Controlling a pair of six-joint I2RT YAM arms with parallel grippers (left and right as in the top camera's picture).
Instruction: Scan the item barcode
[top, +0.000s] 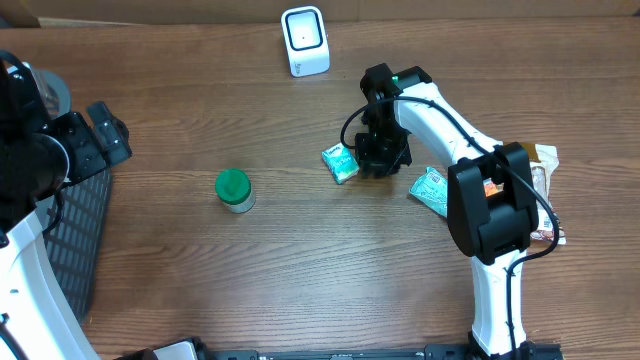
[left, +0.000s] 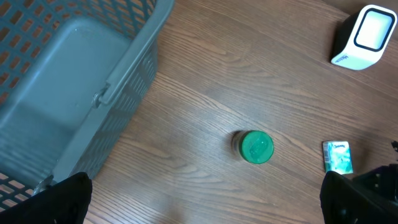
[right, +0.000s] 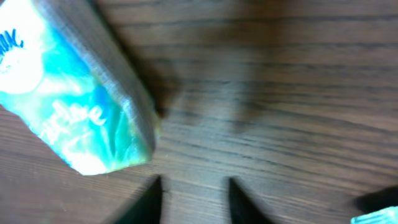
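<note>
**Teal packet flat on the desk beside the parted right fingers, with the scanner well apart at 12 o'clock.**

At 9 o'clock in the overhead view, the left fingers hang spread wide and empty near the grey basket, probably parked there to keep the middle free. The green-lidded jar stands alone, between that edge and the centre. The white scanner sits at 12 o'clock, where either arm could present a code to it. Just right of centre, the small teal packet lies flat on the desk. The right fingers, on its 3 o'clock side, stand slightly apart with bare wood between them, pinching nothing. A second teal packet and more wrapped goods wait toward 3 o'clock. The small packet looks like the item to scan, though no barcode shows on it.
</note>
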